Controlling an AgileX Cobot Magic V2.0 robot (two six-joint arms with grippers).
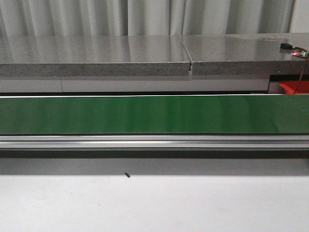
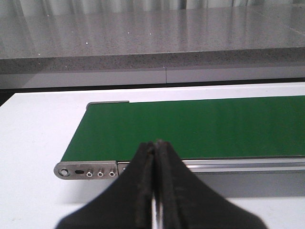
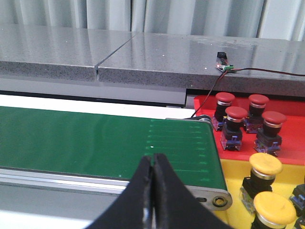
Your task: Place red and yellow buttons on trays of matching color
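In the right wrist view several red buttons [image 3: 236,125] stand on the red tray [image 3: 290,150], past the end of the green conveyor belt [image 3: 105,140]. Yellow buttons [image 3: 265,167] stand on the yellow tray [image 3: 234,183] beside it. My right gripper [image 3: 153,160] is shut and empty, hanging over the belt's near rail. My left gripper [image 2: 155,145] is shut and empty too, above the other end of the green belt [image 2: 190,126]. The front view shows the bare belt [image 1: 154,115] and a corner of the red tray [image 1: 294,88]; neither gripper appears there.
A grey stone counter [image 1: 96,55] runs behind the belt, with a small lit circuit board [image 3: 225,67] and a red wire on it. An aluminium rail [image 1: 154,141] borders the belt's near side. White table [image 1: 154,203] lies in front, with a small black speck [image 1: 127,175].
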